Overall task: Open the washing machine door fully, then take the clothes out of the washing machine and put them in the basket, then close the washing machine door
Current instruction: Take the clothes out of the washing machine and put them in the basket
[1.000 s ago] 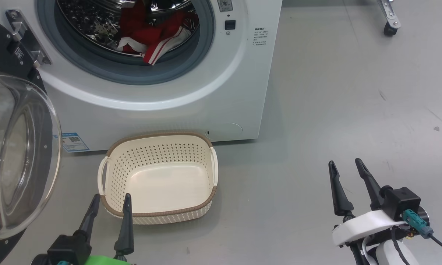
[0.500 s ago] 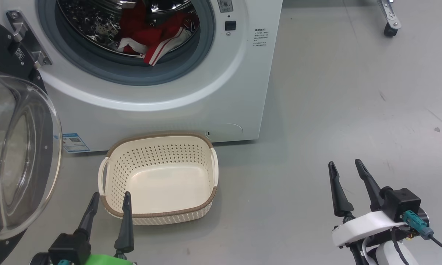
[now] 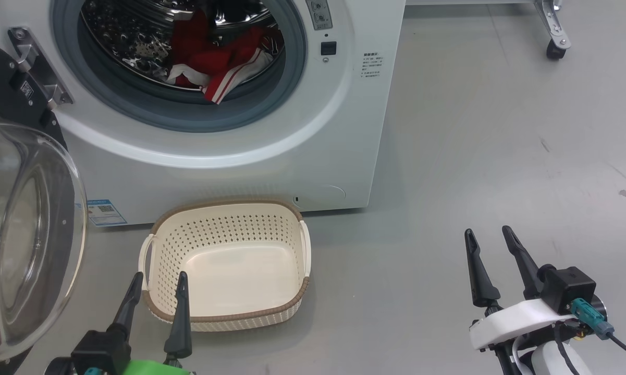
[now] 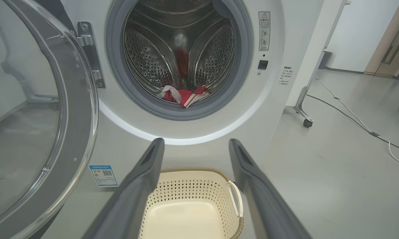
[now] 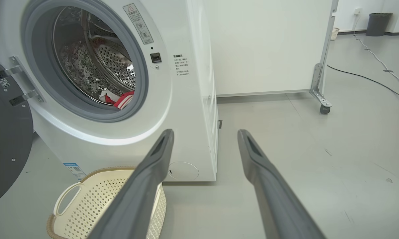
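Note:
The white washing machine (image 3: 271,156) stands ahead with its door (image 3: 26,234) swung wide open to the left, glass bowl facing me. Red and white clothes (image 3: 216,60) lie in the drum, also seen as the clothes (image 4: 184,96) and the clothes (image 5: 121,99). The cream basket (image 3: 224,315) sits empty on the floor in front of the machine. My left gripper (image 3: 158,278) hangs open at the basket's near left corner, holding nothing. My right gripper (image 3: 487,234) is open over bare floor, well right of the basket. Both grippers are far from the clothes.
A caster leg of a white frame (image 3: 552,49) stands at the far right, and cables (image 4: 352,119) run across the grey floor beyond it. The door's hinge bracket (image 3: 34,57) sticks out at the drum's left.
The machine and basket have shifted slightly down in the head view, so I have rolled forward. Basket, door and clothes hold their places; both grippers have moved along with me.

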Available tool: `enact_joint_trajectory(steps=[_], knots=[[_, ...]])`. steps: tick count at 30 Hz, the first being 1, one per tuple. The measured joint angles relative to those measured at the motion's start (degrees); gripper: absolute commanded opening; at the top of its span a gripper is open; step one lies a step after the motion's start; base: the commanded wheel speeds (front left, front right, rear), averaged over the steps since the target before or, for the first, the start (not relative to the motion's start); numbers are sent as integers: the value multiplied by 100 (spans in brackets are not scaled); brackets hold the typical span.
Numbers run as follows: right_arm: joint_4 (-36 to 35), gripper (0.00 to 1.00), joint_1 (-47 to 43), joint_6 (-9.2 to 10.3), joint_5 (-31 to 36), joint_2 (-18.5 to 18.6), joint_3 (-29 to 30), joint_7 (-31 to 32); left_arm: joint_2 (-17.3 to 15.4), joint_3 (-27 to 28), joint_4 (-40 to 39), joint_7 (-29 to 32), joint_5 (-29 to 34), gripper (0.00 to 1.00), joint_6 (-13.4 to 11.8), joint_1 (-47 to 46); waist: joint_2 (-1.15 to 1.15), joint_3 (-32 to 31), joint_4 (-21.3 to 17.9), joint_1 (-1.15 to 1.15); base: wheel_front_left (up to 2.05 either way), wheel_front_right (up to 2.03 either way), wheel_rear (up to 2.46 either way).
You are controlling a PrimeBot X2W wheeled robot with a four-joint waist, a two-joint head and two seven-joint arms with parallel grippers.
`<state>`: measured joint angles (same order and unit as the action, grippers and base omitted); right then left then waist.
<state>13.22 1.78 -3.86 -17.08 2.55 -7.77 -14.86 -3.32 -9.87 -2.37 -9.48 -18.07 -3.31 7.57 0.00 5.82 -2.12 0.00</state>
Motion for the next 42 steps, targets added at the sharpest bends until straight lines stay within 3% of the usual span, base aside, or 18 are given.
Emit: enact_joint_trajectory(steps=[23,42], knots=[[3,100,-2,4,-47,0,-33,0,-2,-45,-22,7,3,100,-43,-5,0,-16,12,0,105,-105,0],[9,100,-2,7,-54,-1,-55,0,-2,-60,-16,9,9,100,-51,-17,0,-35,23,0,32,-32,0]])
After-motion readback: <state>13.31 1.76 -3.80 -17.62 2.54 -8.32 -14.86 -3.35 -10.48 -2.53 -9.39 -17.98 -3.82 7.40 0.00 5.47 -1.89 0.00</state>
